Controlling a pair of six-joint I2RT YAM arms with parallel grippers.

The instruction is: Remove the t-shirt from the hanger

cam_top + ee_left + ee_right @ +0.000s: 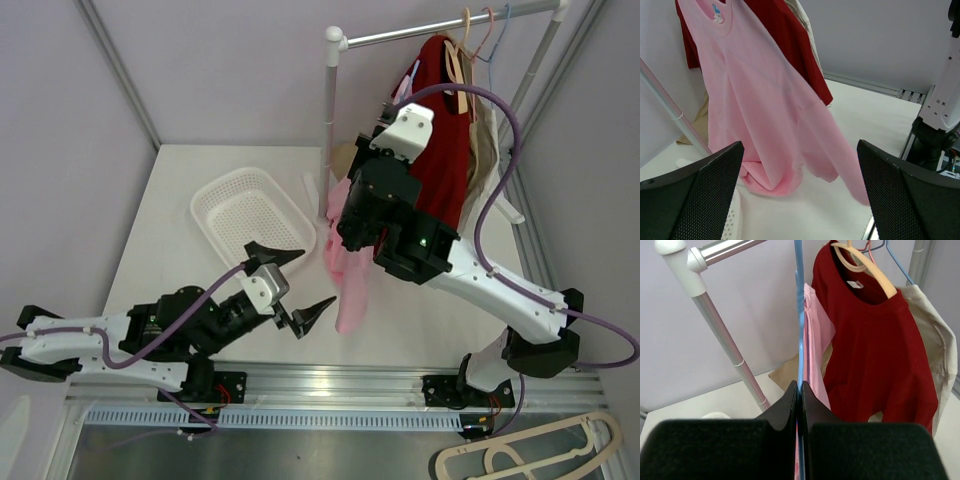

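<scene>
- Pink t-shirt [350, 285]: the task's garment. It hangs on a blue hanger [800, 315] just right of centre in the top view, long axis vertical, collar up. The hem hangs free above the table [160, 230].
- Right gripper [800, 390]: jaws fully closed on the blue hanger's thin wire, holding it just in front of the rail. The shirt hangs just behind and below the fingers.
- Left gripper [318, 276]: jaws spread as wide as they go, nothing between them. It is low, left of centre in the top view, and aimed at the shirt.
- Key relation: the shirt's lower half lies straight ahead of the left gripper, close but apart. The left arm is the free one and the nearer to the hem, so a pull downward and away from the hanger looks like its job.
- Rack upright [330, 120]: just left of the shirt, and it could foul a sideways pull.
- Red t-shirt [445, 150]: on a wooden hanger [870, 270], just right of the pink one and overlapping it in the left wrist view.
- Beige garment [935, 340]: behind the red one.
- White basket [215, 200]: on the table, upper left of the left gripper.
</scene>
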